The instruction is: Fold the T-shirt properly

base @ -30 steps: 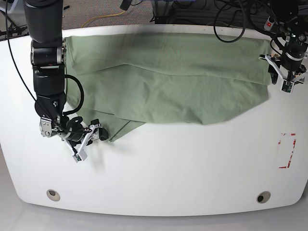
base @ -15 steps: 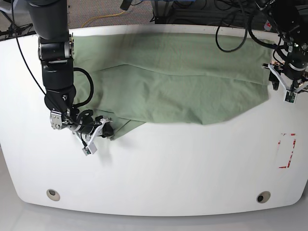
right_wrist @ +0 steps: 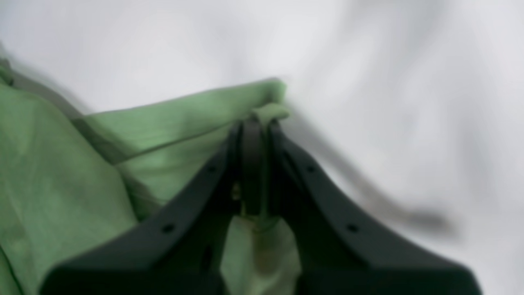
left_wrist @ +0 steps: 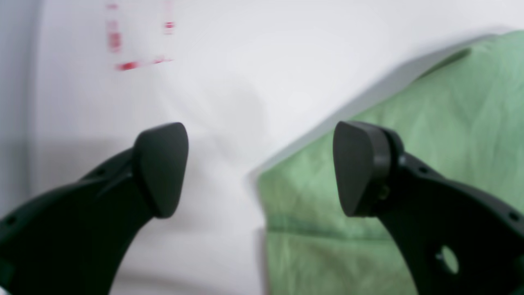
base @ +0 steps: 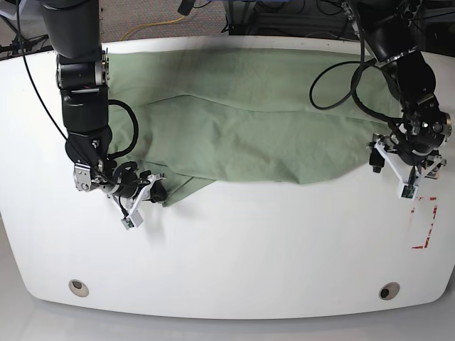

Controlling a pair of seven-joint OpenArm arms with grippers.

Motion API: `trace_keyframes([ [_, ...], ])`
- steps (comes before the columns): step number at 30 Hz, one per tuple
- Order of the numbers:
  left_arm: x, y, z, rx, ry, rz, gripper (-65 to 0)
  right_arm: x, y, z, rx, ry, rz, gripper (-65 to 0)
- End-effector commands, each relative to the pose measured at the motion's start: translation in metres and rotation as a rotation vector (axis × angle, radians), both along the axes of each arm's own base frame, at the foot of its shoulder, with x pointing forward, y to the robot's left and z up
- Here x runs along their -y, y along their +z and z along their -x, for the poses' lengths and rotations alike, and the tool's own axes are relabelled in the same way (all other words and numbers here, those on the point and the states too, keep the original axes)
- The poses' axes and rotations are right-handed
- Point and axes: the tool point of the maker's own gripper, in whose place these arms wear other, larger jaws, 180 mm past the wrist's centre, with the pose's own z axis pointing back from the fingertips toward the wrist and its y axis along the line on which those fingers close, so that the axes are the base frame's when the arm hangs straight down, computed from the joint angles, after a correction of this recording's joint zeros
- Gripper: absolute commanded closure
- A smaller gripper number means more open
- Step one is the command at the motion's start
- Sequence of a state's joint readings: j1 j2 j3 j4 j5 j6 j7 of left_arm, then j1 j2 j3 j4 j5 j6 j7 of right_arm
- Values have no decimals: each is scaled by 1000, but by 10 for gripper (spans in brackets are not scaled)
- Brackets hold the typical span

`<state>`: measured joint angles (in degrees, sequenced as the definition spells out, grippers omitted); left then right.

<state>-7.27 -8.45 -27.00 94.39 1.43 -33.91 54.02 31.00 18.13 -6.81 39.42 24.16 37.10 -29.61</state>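
The T-shirt (base: 256,121) lies spread over the far half of the white table (base: 234,256). The right gripper (right_wrist: 256,123) pinches its near corner (a small fold of cloth shows between the fingers). The left gripper (left_wrist: 260,168) stands wide apart over the other corner, holding nothing.

Soft, matt, wrinkled green cloth T-shirt (base: 263,121) on a smooth, slightly glossy white desk (base: 249,256); the jaws are matt black plastic.
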Motion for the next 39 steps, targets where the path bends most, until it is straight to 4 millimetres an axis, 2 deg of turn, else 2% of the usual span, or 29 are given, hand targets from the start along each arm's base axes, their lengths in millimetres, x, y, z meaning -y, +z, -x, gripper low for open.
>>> trace_keyframes([
  [1, 3, 1, -15, 17, -18, 24, -522, 5, 19, -15, 52, -7, -2, 0],
  [4, 18, -15, -21, -31, -62, 50, -522, 5, 19, -15, 53, -7, -4, 0],
  [8, 49, -31, -21, -93, -222, 40, -518, 4, 19, -14, 53, -4, -9, 0],
  [11, 56, -34, -21, -101, -248, 34, -518, 4, 19, -14, 53, -2, -10, 0],
  [15, 57, -36, -20, -108, -250, 34, -504, 5, 19, -14, 54, -5, -11, 0],
  [18, 56, -50, -14, -150, -245, 54, -404, 5, 19, -14, 54, -3, -11, 0],
  [20, 56, -70, -6, -207, -236, 84, -314, 5, 19, -14, 54, -3, -11, 0],
  [23, 55, -83, 0, -249, -231, 100, -233, 5, 19, -14, 54, -3, -11, 0],
  [27, 55, -82, -1, -245, -231, 97, -117, 5, 19, -14, 54, -3, -11, 0],
  [29, 53, -73, -4, -220, -234, 76, -64, 4, 19, -14, 54, -3, -12, 0],
  [30, 50, -62, -8, -190, -237, 54, -46, 4, 19, -14, 54, -3, -12, 0],
  [32, 51, -47, -12, -147, -243, 31, -36, 4, 19, -14, 54, -3, -12, 0],
  [39, 56, -12, 4, -47, -275, -65, -35, 3, 19, -14, 54, -3, -15, 0],
])
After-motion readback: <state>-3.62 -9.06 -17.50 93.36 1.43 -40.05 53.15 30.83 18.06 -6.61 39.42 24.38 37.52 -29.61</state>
